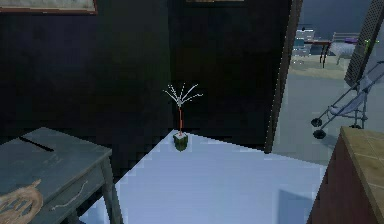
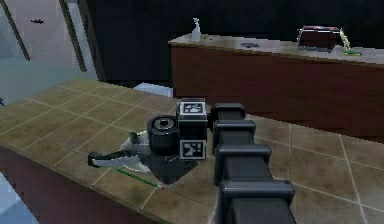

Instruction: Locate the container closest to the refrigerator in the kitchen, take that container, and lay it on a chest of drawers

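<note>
A dark, segmented square arm [image 2: 250,170] carries two black-marked white squares [image 2: 192,108] and a dark pincer [image 2: 104,157].

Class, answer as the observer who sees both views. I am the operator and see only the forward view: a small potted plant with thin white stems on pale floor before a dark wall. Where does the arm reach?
Observer: In the arm side view the dark square-barred arm stretches over a brown tiled top.
Operator: And the tool?
Observer: The tool shows against those tiles. A thin green strip lies by it, so I cannot tell whether it holds anything.
Operator: What stands beyond?
Observer: A long brown wooden counter bearing a dark boxy object and a small pale bottle-like thing.
</note>
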You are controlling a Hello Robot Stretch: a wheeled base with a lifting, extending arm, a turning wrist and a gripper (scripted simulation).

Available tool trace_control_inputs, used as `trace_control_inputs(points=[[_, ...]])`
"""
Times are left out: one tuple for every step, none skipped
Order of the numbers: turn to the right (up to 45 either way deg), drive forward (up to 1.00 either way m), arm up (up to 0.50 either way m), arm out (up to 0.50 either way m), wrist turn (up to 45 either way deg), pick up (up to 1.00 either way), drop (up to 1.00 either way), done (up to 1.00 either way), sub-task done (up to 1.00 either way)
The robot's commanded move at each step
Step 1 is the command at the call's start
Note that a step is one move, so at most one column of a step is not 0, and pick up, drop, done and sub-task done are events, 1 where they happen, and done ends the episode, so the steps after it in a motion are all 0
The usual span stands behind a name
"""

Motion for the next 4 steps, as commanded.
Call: trace_control_inputs(points=[[0.0,0.0,0.0,0.0,12.0,0.0,0.0,0.0,0.0],[0.0,0.0,-0.1,0.0,0.0,0.0,0.0,0.0,0.0],[0.0,0.0,0.0,0.0,0.0,1.0,0.0,0.0,0.0],[0.0,0.0,0.1,0.0,0.0,0.0,0.0,0.0,0.0]])
